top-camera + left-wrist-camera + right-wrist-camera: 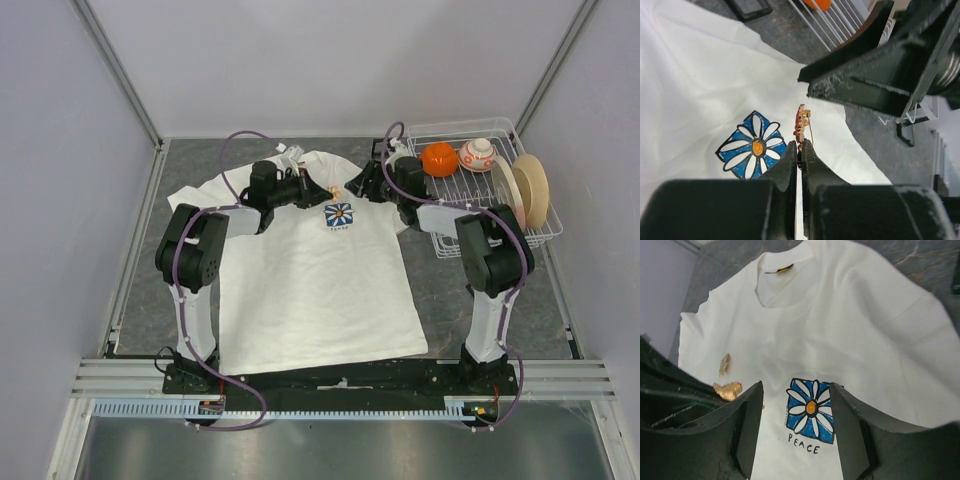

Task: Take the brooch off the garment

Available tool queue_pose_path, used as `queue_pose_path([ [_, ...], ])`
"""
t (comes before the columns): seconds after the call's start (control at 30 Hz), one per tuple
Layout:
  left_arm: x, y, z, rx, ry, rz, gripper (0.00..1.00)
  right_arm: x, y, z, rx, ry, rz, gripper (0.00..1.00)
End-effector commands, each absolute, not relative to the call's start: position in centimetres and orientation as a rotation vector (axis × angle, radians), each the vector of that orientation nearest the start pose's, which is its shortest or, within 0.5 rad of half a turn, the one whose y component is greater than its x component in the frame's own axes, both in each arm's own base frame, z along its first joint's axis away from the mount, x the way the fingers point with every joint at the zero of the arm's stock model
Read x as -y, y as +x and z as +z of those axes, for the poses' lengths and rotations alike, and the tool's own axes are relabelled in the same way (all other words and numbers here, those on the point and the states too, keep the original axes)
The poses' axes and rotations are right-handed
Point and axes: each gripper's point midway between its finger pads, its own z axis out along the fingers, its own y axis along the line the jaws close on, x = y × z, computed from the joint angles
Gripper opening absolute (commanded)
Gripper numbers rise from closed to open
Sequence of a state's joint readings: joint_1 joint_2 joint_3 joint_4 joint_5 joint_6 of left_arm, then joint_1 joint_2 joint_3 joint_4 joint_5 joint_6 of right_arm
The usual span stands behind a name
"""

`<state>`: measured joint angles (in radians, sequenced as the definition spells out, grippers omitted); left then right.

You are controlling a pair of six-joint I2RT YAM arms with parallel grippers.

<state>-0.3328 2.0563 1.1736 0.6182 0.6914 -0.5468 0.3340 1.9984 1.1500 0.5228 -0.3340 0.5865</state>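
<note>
on the grey table lies the garment, my left gripper clenched on the brooch, seemingly just off the cloth beside the flower print, my right gripper released nearby.

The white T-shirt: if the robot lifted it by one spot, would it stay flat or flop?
Likely floppy: the T-shirt lies in soft folds around the collar, so it would probably drape and bunch. It looks like thin, light cloth, but a pull on the brooch pinched by the left hand would no longer drag fabric along.
</note>
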Motion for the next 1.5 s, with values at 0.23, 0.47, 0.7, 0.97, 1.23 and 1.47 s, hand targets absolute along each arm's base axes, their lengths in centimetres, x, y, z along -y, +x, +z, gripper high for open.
queue_pose_path([
  [0.23,35.0,38.9,19.8,-1.439,0.94,-0.583,0.02,-16.5,41.2,20.2,-2.186,0.322,0.512,0.66],
  [0.47,35.9,32.2,21.5,-1.289,0.99,-0.465,0.02,-14.6,32.3,24.2,-2.112,0.457,0.651,0.59],
  [0.7,37.7,27.0,20.1,-1.162,1.082,-0.274,0.02,-16.5,25.6,24.8,-2.181,0.449,0.906,0.49],
  [0.97,39.5,26.6,20.7,-1.098,1.03,-0.166,0.02,-16.9,22.3,22.2,-2.221,0.56,1.007,0.42],
  [1.23,41.5,26.6,19.8,-1.057,1.044,-0.145,0.02,-17.5,22.5,20.2,-2.256,0.637,1.021,0.37],
  [1.47,42.1,26.4,19.7,-1.03,1.038,-0.176,0.02,-18.2,23.7,19.0,-2.269,0.687,1.02,0.36],
])
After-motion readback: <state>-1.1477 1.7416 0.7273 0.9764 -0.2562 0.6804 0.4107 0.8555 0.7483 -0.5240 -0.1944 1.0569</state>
